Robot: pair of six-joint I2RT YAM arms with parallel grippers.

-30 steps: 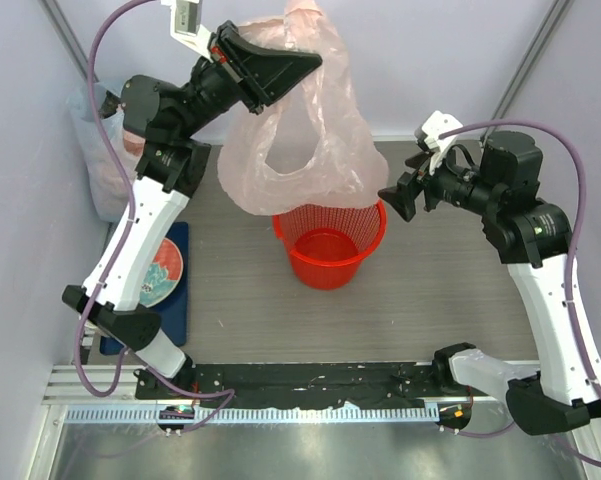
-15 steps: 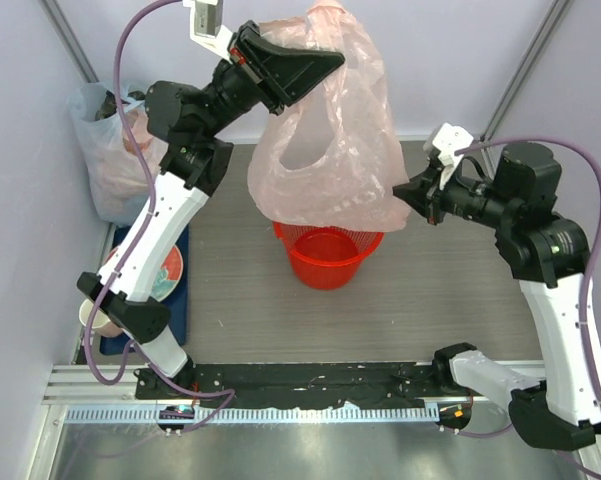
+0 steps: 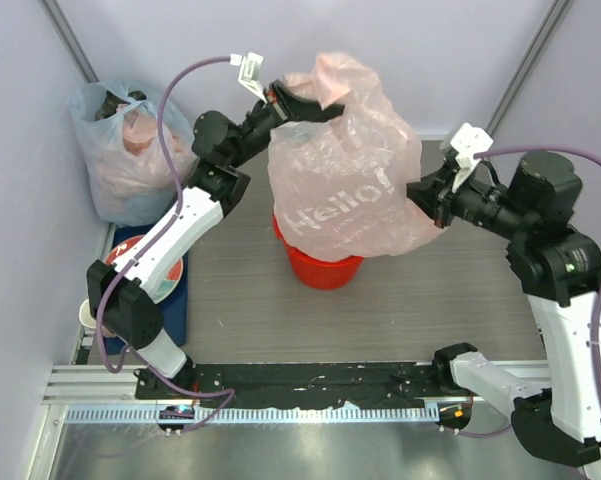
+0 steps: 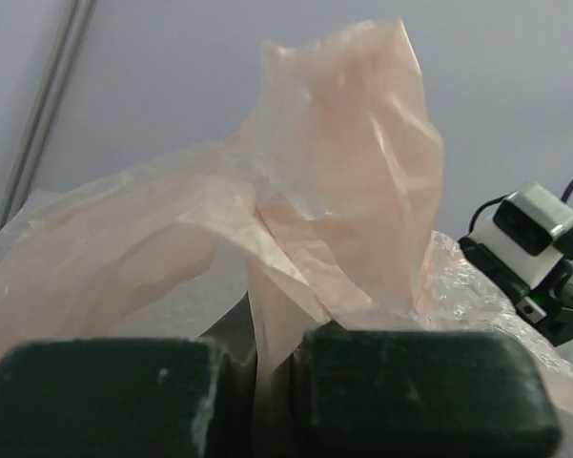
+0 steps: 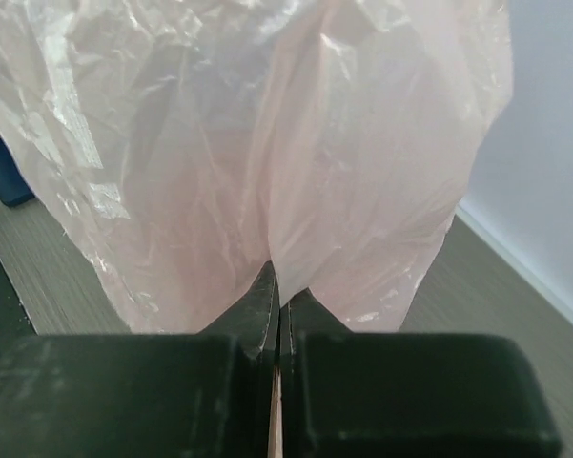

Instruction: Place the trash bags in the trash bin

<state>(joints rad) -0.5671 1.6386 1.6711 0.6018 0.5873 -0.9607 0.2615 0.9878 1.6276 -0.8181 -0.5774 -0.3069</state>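
The pale-pink trash bag [image 3: 345, 190] hangs spread over the red trash bin [image 3: 320, 268] and covers the bin's rim and mouth. Only the bin's lower front wall shows. My left gripper [image 3: 295, 103] is shut on a gathered fold at the bag's top, seen pinched between the pads in the left wrist view [image 4: 267, 382], with the bag [image 4: 362, 191] bunched above. My right gripper [image 3: 422, 200] is shut on the bag's right side. In the right wrist view its tips [image 5: 278, 305] meet on the film, and the bag [image 5: 267, 143] fills the view.
A bluish-clear bag [image 3: 125, 160] with pink lumps stands in the back left corner. A patterned plate [image 3: 165, 275] lies on a blue mat [image 3: 185, 315] at the left, beside a pale cup [image 3: 88, 315]. Walls close in the back and both sides.
My right gripper has shut on the bag's right side. The left gripper moved right and down, and the bag now spreads lower over the bin.
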